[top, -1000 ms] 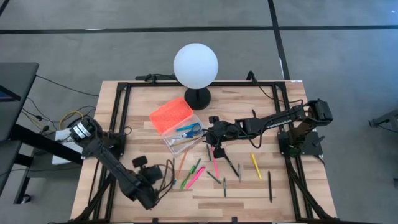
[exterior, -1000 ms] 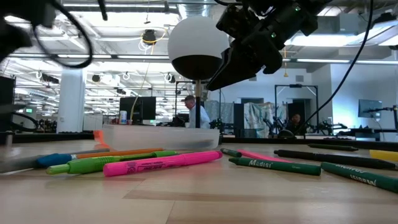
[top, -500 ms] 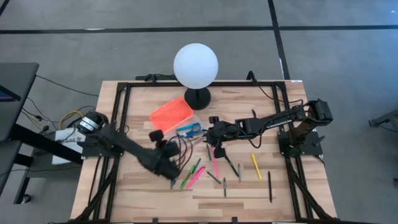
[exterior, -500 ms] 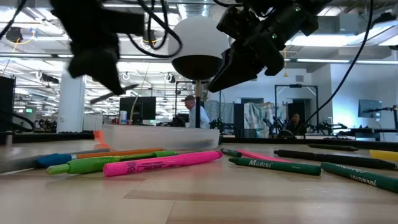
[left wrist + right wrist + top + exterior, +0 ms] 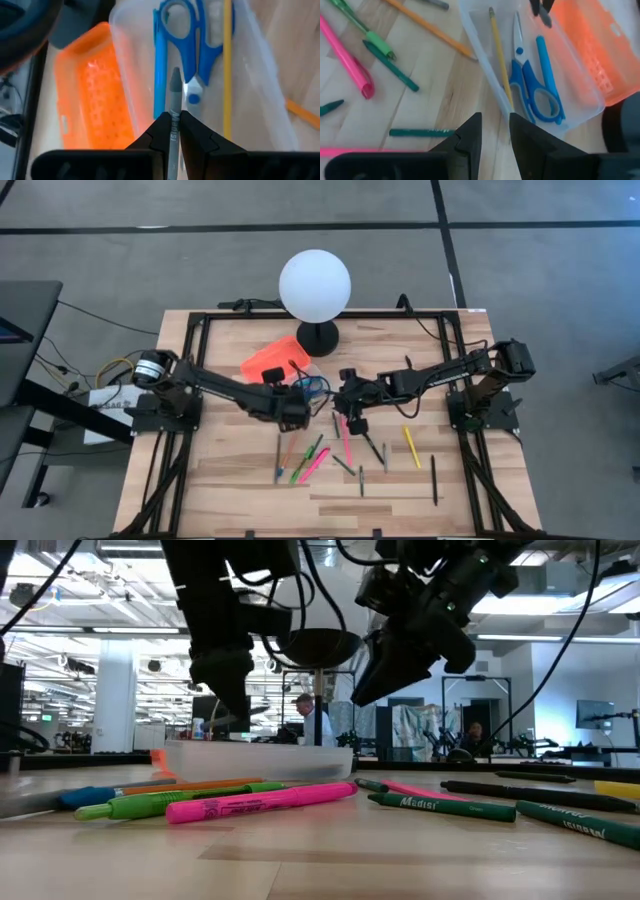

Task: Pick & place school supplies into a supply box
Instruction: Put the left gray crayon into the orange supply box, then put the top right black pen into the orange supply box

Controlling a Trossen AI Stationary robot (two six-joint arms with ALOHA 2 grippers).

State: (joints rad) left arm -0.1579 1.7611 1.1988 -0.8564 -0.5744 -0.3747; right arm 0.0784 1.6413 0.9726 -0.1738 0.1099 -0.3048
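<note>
The supply box (image 5: 250,75) is a clear case with its orange lid (image 5: 90,85) open beside it, left of the table's middle (image 5: 272,363). Blue scissors (image 5: 182,30), a blue pen (image 5: 159,75) and a yellow pencil (image 5: 227,65) lie inside. My left gripper (image 5: 174,116) hangs over the box (image 5: 298,405), shut on a grey pen (image 5: 175,87). My right gripper (image 5: 495,125) stands open with nothing between its fingers, above the table at the box's right side (image 5: 343,408). Several loose pens and markers (image 5: 315,460) lie flat on the table. My left gripper pinches the grey pen's lettered barrel (image 5: 173,127) between its two fingers. The fingers slant down over the box, and the pen runs along them. Its grey end (image 5: 175,77) sticks out past the fingertips, clear of the things in the box.
A white globe lamp (image 5: 315,285) on a black foot stands just beyond the box. Pink (image 5: 260,802) and green (image 5: 180,802) markers and an orange pencil (image 5: 430,27) lie near of the box; a yellow pen (image 5: 411,447) and a black pen (image 5: 434,478) lie to the right.
My left gripper has swung from the table's near left part toward the far right, carrying the grey pen, and now hangs over the open box; it has turned on the way and stayed shut. My right gripper has stayed in place.
</note>
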